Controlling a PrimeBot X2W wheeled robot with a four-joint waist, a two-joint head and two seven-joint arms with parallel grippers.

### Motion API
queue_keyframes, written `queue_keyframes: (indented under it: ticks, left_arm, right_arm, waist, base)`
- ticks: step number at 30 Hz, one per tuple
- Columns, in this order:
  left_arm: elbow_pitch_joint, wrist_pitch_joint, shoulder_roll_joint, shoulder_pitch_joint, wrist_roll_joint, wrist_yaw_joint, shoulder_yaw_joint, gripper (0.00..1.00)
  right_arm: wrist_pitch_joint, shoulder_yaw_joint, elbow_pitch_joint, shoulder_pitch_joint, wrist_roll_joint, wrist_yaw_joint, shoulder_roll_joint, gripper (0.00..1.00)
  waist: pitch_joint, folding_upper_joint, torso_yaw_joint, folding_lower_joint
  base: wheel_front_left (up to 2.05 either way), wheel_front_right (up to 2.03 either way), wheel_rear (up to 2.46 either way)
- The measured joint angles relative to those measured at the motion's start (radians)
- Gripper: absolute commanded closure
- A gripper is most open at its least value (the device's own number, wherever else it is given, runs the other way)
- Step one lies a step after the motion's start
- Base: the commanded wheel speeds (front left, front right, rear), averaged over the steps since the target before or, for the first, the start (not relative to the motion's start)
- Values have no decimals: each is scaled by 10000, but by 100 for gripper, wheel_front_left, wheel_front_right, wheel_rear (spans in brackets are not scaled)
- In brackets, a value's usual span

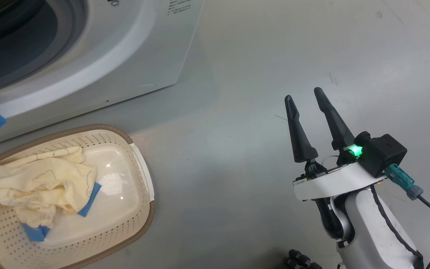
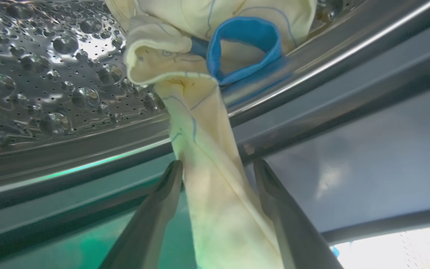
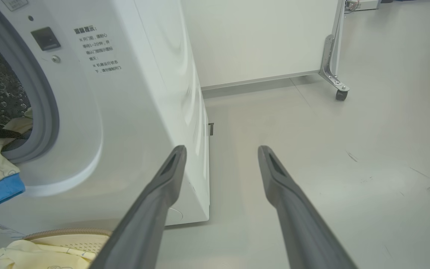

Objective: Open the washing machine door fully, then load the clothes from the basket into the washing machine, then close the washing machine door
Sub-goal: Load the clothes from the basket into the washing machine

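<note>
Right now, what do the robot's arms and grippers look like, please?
The right gripper has two long, tapered black fingers on a white wrist plate, with a black camera block, a green light and a teal cable connector. The left gripper has matching dark fingers.

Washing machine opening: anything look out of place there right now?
Yes. One yellow garment lies half in the drum, but its blue-cuffed sleeve hangs out over the grey gasket, down the washing machine front. It would likely get trapped at closing.
</note>
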Motion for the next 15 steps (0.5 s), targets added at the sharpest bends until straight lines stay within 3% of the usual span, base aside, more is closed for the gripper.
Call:
queue_keyframes:
  ticks: [1,3,15]
  left_arm:
    - [150,303,-15,-108,-81,-6,-4,52]
    - [228,523,-13,-177,-86,-6,-2,100]
    - [-21,487,-35,-908,-209,-25,-12,100]
  right_arm:
    - [0,-13,-4,-1,0,-98,0,0]
    - [2,-10,-4,-1,4,-163,0,0]
    - [2,96,-33,-33,54,-249,4,0]
  waist:
    - [15,0,-64,0]
    - [18,0,-99,0]
    - [26,0,-146,0]
  base:
    - [0,0,0]
    - [0,0,0]
    - [0,0,0]
